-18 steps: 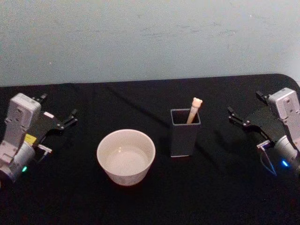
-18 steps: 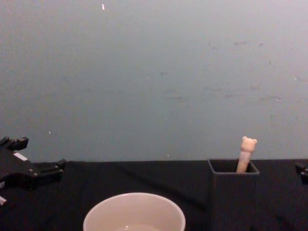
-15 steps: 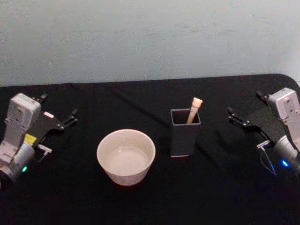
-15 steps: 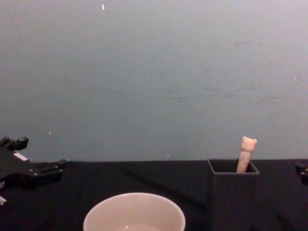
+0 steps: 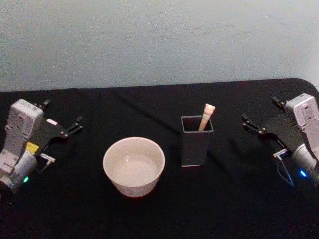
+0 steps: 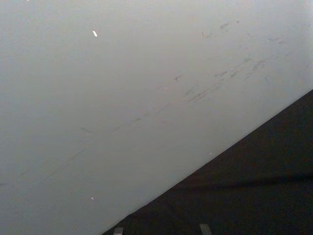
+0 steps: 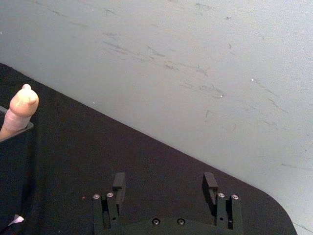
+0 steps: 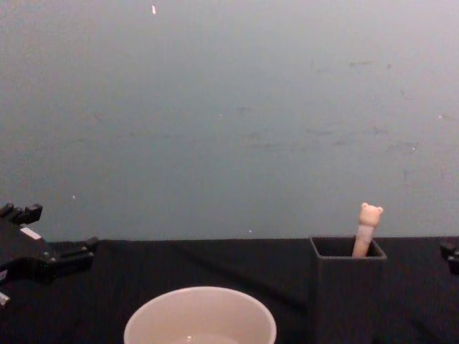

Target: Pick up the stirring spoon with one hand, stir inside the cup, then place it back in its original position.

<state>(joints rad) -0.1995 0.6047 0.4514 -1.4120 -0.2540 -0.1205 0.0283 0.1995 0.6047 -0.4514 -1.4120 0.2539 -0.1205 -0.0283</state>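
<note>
1. Find the stirring spoon (image 5: 207,115) standing in the dark grey holder (image 5: 196,144), leaning toward the far right corner, with just the cream handle and tiny bear head poking above the rim. Cannot see stem or bowl, both hidden inside.
2. Note the cup (image 5: 134,186) on the bench (image 5: 234,209), near the holder on its left and not touching it. Cannot tell whether anything liquid sits in it.
3. Judge the spoon light and stiff: slim, so needing only a gentle squeeze. Expect the smooth rounded handle to be slippery and to pivot if pinched off-centre.
4. Take hold on the cream handle just below the bear head, the sole exposed part. Pinch across the narrow width, then draw upward along the lean to avoid dragging the thin-walled holder, probably light enough to tip or slide.
5. See the right tool (image 5: 259,108) hovering above the bench well to the right of the holder, spread wide and empty, the nearer of the two to the spoon.
6. See the left tool (image 5: 63,111) parked at the far left, well apart from the cup, likewise spread and empty.
7. Treat the cup as breakable: stir softly and keep the metal bowl off the thin rim.
</note>
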